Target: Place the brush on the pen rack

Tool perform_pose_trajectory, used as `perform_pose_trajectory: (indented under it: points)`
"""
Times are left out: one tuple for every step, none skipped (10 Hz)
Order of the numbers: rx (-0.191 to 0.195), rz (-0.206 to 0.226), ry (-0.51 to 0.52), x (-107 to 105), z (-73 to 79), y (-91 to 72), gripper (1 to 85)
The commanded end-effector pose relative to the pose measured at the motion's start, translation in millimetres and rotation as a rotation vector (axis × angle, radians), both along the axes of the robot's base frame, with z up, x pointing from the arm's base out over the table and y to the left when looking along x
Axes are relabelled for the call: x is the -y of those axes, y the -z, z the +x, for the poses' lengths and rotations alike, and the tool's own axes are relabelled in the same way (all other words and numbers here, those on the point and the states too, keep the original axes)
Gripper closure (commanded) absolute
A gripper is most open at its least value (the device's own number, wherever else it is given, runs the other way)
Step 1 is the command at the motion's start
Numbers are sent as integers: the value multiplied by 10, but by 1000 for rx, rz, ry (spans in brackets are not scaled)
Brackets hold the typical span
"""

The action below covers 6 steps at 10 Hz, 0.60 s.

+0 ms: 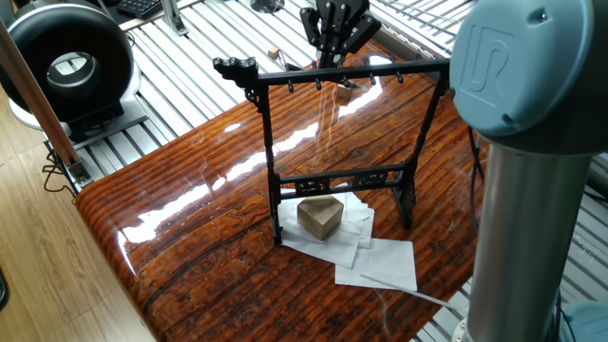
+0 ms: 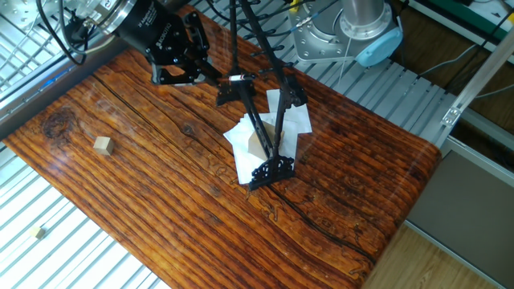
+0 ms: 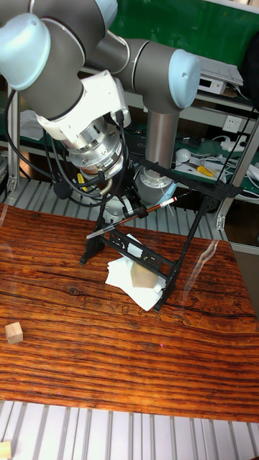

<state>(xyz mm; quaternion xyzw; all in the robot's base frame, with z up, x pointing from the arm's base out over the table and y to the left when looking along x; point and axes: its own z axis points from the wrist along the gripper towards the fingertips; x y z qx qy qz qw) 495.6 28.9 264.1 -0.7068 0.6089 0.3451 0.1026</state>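
The pen rack (image 1: 269, 142) is a tall black frame that stands mid-table, with small pegs along its top crossbar. My gripper (image 3: 119, 214) hangs just behind that crossbar, shut on the brush (image 3: 144, 213). The brush is a thin dark shaft that lies tilted across the rack's upper half, its reddish end pointing up toward the right. From the other side, the gripper (image 2: 195, 71) sits left of the rack (image 2: 261, 128), and the brush (image 2: 229, 78) reaches from the fingers to the crossbar. In the front view the gripper (image 1: 332, 47) shows above the bar and the brush is hard to make out.
A tan wooden block (image 1: 320, 217) rests on white paper sheets (image 1: 385, 261) at the rack's feet. A small wooden cube (image 2: 101, 144) lies on the table far to the left. A black round device (image 1: 66, 62) stands beyond the table. The arm's grey column (image 1: 518, 237) blocks the right side.
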Motion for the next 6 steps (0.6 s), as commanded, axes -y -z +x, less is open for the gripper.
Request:
perform_pose_trajectory:
  points:
    - [1, 1, 10, -13, -1, -26, 847]
    - [7, -4, 2, 7, -3, -13, 847]
    - [8, -1, 3, 1, 0, -17, 847]
    - [12, -2, 3, 8, 5, -14, 847]
    - [16, -2, 3, 12, 11, -10, 847]
    - [11, -4, -1, 24, -8, -10, 847]
